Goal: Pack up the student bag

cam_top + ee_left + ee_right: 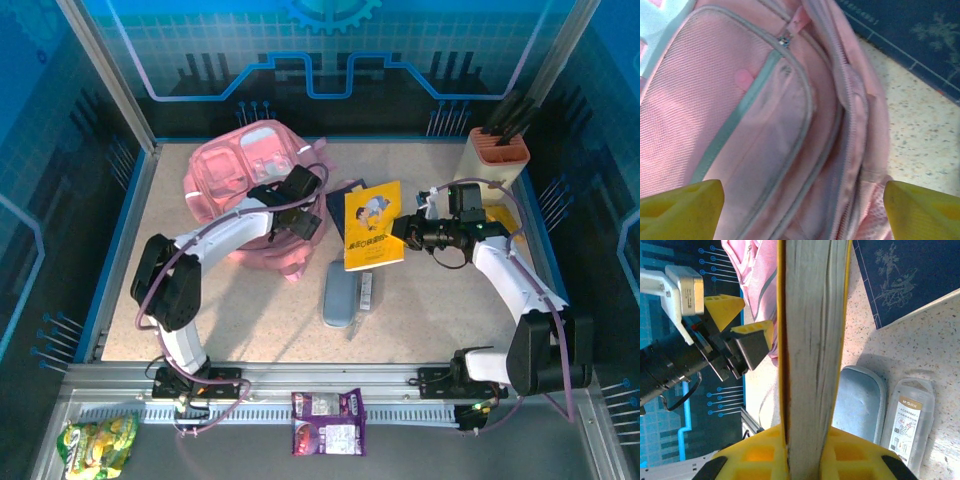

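Where the metal ledge (230, 450) runs along the near side, a green snack packet (97, 442) lies at the far left, off the table (240, 320) proper. On the table itself, the student bag (235, 175) takes up the back-left area with its pale strips facing up. The left hand (295, 218) is right at the bag's right-hand side, over the pink fabric there. From the left wrist view its fingers (682, 207) are spread wide with nothing gripped, and the bag fills the space beyond them: front pocket, grey piping, a zip pull (785, 39) near the top. Can't tell if the tips actually touch the fabric, and can't see what's inside any pocket.

Just right of the bag a dark blue notebook (338, 205) lies flat, and the yellow book (372, 228) overlaps it in the top view. In front of those, a pale blue pencil case (340, 295) lies with a clear packaged item (366, 290) against its right edge. A purple snack packet (328, 422) sits on the ledge, about the middle.

The right hand (405, 232) is clamped on the yellow book's right edge, holding it above the table. In the right wrist view the pads (757, 457) squeeze the page block from both sides. Back right corner: an orange-topped holder (497, 150) with dark handles (515, 112) sticking up out of it.
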Available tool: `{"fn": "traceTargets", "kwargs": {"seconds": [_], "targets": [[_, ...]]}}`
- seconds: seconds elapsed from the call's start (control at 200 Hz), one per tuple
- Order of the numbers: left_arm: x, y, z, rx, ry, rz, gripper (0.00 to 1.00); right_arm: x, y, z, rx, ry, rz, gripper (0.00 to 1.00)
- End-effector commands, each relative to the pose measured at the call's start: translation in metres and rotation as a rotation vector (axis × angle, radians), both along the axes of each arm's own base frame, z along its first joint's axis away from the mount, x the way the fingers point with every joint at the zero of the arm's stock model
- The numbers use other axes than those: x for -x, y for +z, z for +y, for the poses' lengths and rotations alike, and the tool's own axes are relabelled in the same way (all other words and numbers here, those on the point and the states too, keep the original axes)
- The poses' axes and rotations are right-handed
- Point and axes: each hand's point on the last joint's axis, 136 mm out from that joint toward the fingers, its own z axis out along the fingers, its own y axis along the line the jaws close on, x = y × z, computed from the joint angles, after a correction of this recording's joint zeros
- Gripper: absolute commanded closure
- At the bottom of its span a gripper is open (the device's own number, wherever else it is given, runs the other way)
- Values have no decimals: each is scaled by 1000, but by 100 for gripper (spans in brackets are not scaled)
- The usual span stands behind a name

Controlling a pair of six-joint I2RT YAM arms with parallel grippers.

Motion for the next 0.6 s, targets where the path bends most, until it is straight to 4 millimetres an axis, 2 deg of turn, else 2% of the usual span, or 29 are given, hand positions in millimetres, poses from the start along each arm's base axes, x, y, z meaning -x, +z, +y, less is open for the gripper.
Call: {"fn": "traceTargets", "kwargs": {"seconds": [0.0,0.105,0.22,0.325,0.475,0.595], "targets": [[0,3,-8,31,-43,39,17,-2,17,9,-26,36,-64,100],[5,0,-23,115,-67,78,19,-3,16,9,-28,37,-64,100],[7,-7,-29,151,-59,108,26,-4,15,9,-27,37,-64,100],[10,-22,-30,154,-48,154,31,-4,16,9,-28,39,-64,100],[10,-41,-24,146,-14,203,43,-4,14,8,-24,37,-62,100],[10,-47,-26,168,-15,228,59,-6,13,8,-22,36,-59,100]]}}
